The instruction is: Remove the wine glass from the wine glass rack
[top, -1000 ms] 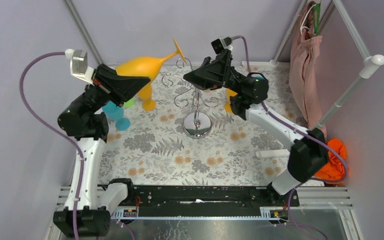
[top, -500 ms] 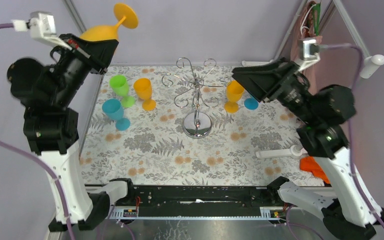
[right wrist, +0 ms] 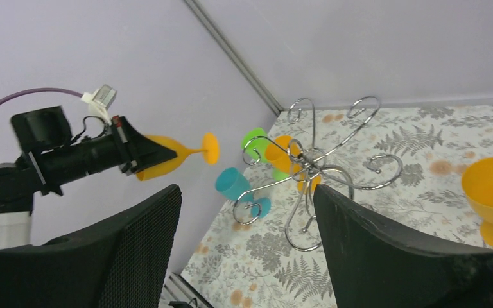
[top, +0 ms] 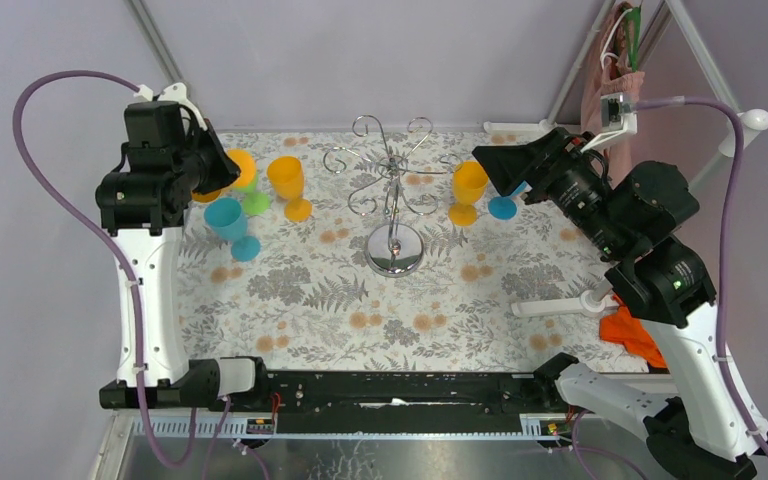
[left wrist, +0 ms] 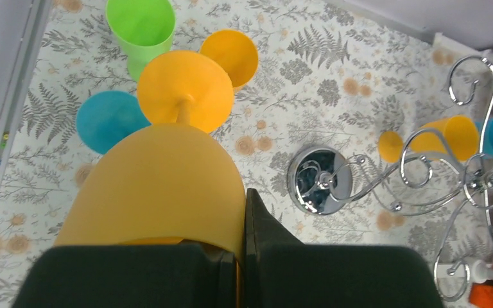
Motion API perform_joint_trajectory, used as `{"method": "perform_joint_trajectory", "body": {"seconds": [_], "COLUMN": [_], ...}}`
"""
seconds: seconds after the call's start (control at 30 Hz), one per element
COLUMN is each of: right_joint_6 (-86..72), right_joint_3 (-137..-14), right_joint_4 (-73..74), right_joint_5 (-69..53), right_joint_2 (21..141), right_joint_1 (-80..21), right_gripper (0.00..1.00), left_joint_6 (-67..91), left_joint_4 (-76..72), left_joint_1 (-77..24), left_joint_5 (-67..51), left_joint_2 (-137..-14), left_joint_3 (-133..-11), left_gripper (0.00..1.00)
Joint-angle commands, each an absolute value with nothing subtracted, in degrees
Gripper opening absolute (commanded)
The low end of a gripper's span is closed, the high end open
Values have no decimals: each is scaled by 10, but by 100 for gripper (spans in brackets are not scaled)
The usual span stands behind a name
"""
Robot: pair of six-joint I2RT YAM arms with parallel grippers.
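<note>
The left fingers are clamped on the bowl of the orange wine glass, up in the air over the far left of the counter. The glass lies almost on its side. Its stem and round foot point away from the fingers, to the right. The wine glass rack stands well apart in the middle, with no glass on its hooks. The right fingers are wide apart and hold nothing. No words or labels can be read.
</note>
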State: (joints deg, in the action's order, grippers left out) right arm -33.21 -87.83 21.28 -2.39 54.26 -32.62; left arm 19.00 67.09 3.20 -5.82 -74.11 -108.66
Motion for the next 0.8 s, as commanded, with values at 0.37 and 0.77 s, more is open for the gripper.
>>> {"method": "perform_joint_trajectory", "body": {"seconds": [0.37, 0.77], "right_joint_6": [-313, -308], "right_joint_3": [-883, -895], "right_joint_4": [236, 254], "right_joint_5": [24, 41], "right_joint_2": [550, 544], "right_joint_1": [-325, -325], "right_gripper": [85, 89], "left_joint_6": [157, 154], "left_joint_4": [720, 711], "left_joint_1": [-160, -224], "left_joint_5": [68, 121], "left_joint_2": [-750, -789], "left_joint_3": [-978, -909], "left_gripper": [0, 0]}}
